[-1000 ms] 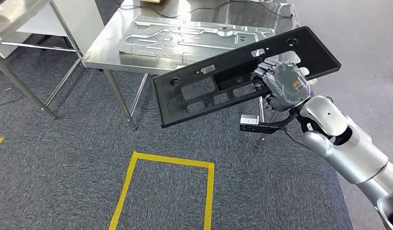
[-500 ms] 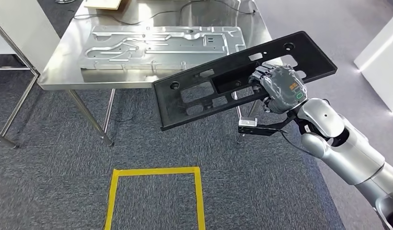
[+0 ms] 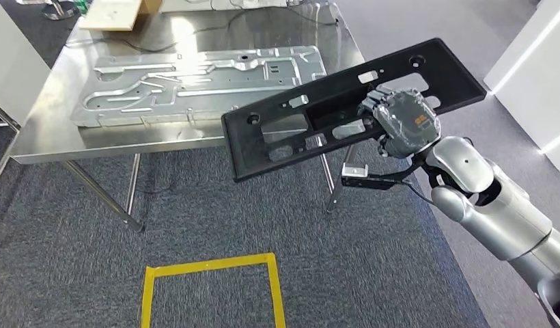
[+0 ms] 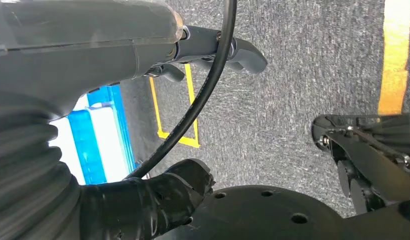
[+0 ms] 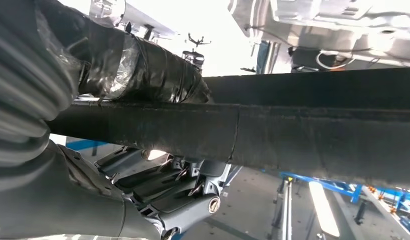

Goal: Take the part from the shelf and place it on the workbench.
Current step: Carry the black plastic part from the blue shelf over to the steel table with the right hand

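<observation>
A: The part (image 3: 345, 106), a long black panel with cut-outs and holes — where does it sit?

B: It is up in the air, gripped along its near long edge by the right hand (image 3: 400, 123), whose fingers are wrapped tight onto the panel. It tilts, its far right end higher than its left end, and it overlaps the near right corner of the counter (image 3: 52, 126) in the head view without resting on it.

A: And from the right wrist?

B: There the part (image 5: 313, 135) runs across as a dark bar, with the right hand (image 5: 138, 67) clamped onto it, thumb on one face and fingers on the other.

A: What lies on the counter?

B: A large silver stamped metal plate (image 3: 195, 82) lies flat on the steel top, and a flat cardboard piece (image 3: 113, 14) rests at the far left end.

A: The left hand?

B: The left hand (image 4: 208, 50) hangs over grey carpet (image 4: 293, 75), holding nothing, its fingers apart.

A: Anything on the floor?

B: A yellow tape rectangle (image 3: 209, 287) is marked on the carpet just in front of the counter
</observation>
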### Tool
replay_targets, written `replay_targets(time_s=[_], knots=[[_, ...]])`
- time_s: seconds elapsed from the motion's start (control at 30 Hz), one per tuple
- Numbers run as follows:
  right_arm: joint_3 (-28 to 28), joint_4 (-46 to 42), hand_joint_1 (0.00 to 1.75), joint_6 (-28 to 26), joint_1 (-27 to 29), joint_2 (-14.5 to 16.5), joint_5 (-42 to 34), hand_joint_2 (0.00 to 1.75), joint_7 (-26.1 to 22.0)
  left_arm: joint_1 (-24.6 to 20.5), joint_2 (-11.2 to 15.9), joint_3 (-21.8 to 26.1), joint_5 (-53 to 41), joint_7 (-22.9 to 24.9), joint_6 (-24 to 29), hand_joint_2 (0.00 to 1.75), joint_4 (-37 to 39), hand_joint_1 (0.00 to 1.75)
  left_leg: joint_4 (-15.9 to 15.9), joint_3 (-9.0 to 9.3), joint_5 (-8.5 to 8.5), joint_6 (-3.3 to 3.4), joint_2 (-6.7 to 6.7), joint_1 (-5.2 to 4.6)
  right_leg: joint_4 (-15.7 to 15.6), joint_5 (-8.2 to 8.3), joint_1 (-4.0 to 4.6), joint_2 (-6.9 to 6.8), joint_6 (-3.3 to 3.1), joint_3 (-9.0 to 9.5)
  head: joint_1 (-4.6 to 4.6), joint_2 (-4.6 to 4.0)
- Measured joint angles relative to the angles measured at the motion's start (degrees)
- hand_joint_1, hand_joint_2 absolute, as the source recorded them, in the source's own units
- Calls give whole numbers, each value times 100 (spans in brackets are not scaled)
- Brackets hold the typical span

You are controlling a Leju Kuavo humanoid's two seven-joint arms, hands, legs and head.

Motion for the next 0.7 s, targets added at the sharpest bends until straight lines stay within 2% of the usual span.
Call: replay_targets(time_s=[0.03, 0.07, 0.1, 0.13, 0.17, 0.2, 0.23, 0.3, 0.33, 0.37, 0.47, 0.5, 0.57, 0.63, 0.67, 0.7], knots=[[1, -3, 175, -16, -4, -5, 2, 175, 4, -1, 0, 0, -7, 1, 2, 175, 0, 0, 373, -233, -10, -1, -31, 6, -12, -43, 0, 15, -41, 61, -1, 0], [3, -4, 175, -28, -3, -5, 5, 175, 7, 3, 0, 1, -10, 2, 4, 175, 0, 0, 755, -498, -107, 2, -58, 9, -18, -94, 9, 25, -77, 115, -2, -1], [8, -4, 175, -35, 2, -3, 9, 175, 10, 6, 0, 2, -11, 3, 7, 175, 0, 0, 1070, -764, -291, 3, -70, 5, -19, -148, 22, 38, -101, 172, -2, 0], [18, -4, 175, -38, 9, -1, 13, 175, 12, 10, 0, 4, -10, 3, 10, 175, 0, 0, 1261, -984, -496, 6, -73, -1, -19, -207, 38, 56, -116, 236, -2, -1], [29, -4, 175, -38, 17, 0, 15, 175, 12, 14, 0, 7, -10, 3, 13, 175, 0, 0, 1305, -1130, -631, 16, -75, -9, -19, -266, 55, 75, -126, 310, -2, -1], [38, -4, 175, -38, 22, 1, 16, 175, 12, 21, 0, 9, -10, 3, 14, 175, 0, 0, 1192, -1197, -622, 40, -77, -22, -18, -328, 74, 96, -130, 394, -3, -1], [44, -4, 175, -38, 25, 1, 16, 175, 13, 29, 0, 12, -10, 5, 15, 175, 0, 0, 924, -1194, -429, 79, -83, -40, -17, -395, 94, 113, -131, 486, -2, -1], [50, 0, 175, -39, 26, 5, 16, 175, 14, 53, 7, 19, -10, 10, 16, 175, 0, 0, 253, -1109, 247, 187, -125, -99, -6, -521, 125, 141, -116, 633, 1, -1], [56, 4, 175, -43, 23, 9, 17, 175, 14, 57, 12, 23, -9, 12, 18, 175, 0, 0, 12, -1069, 487, 230, -154, -125, -1, -581, 134, 162, -90, 673, 2, -1], [63, 7, 175, -47, 27, 12, 20, 175, 13, 57, 15, 27, -7, 13, 20, 175, 0, 0, -121, -1043, 619, 264, -180, -145, 8, -620, 134, 181, -54, 704, 2, -1], [78, 9, 175, -55, 39, -3, 29, 175, 12, 45, 7, 34, 11, 9, 22, 175, 0, 0, -259, -894, 640, 332, -186, -140, 102, -639, 121, 192, 46, 752, 2, -1], [79, 9, 175, -55, 27, -11, 31, 175, 13, 46, 3, 37, 18, 8, 22, 175, 0, 0, -300, -822, 638, 357, -177, -131, 237, -656, 113, 168, 68, 696, 3, -1], [79, 10, 175, -54, -4, -21, 33, 175, 15, 41, 0, 40, 25, 3, 26, 175, 0, 0, -347, -697, 598, 388, -165, -117, 774, -800, 79, 117, 131, 375, 4, -1], [89, 19, 175, -46, -17, -21, 44, 175, 15, 30, 1, 42, 25, 0, 31, 175, 0, 0, -352, -607, 513, 390, -164, -114, 1381, -1073, 37, 100, 202, -79, 3, -1], [99, 27, 175, -39, -18, -21, 53, 175, 15, 27, 1, 42, 21, -1, 30, 175, 0, 0, -351, -545, 457, 381, -167, -111, 1508, -1168, 16, 91, 231, -239, 3, -1], [111, 36, 175, -27, -24, -21, 62, 175, 14, 27, 1, 42, 13, -2, 29, 175, 0, 0, -350, -469, 396, 370, -169, -106, 1465, -1166, -2, 81, 254, -319, 3, -1]])
